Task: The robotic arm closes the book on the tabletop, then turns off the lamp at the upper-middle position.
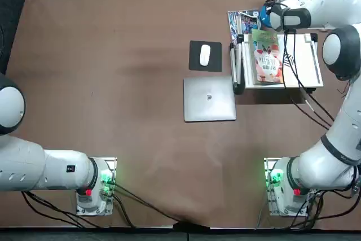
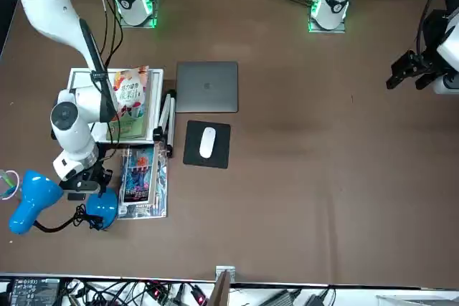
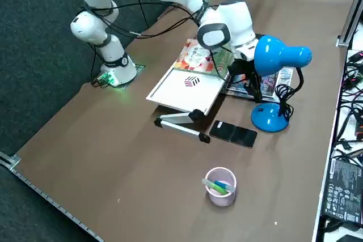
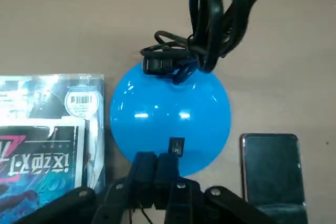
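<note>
Brown tabletop [image 1: 113, 83] under laptop [image 1: 209, 99], lamp [image 2: 100, 208]

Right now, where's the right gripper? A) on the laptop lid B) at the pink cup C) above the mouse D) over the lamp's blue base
D: the right wrist view shows the right gripper, fingers together, at the edge of the lamp's round blue base next to the small switch; the laptop, mouse and pink cup all sit away from it.
</note>
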Motion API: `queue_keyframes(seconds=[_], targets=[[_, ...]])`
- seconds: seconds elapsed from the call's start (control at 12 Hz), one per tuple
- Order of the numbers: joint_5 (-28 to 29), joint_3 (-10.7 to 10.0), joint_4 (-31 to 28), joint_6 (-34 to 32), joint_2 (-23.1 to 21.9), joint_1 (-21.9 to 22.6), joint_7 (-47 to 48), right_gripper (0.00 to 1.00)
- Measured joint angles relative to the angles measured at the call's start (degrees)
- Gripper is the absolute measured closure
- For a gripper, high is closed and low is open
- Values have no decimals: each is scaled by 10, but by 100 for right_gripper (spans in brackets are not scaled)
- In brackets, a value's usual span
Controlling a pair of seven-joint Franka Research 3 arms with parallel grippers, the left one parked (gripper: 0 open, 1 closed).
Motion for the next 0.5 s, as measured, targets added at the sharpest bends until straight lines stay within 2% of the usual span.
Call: queue_keyframes(seconds=[0.5], targets=[[0,0,0,31,21,-5,0,99]])
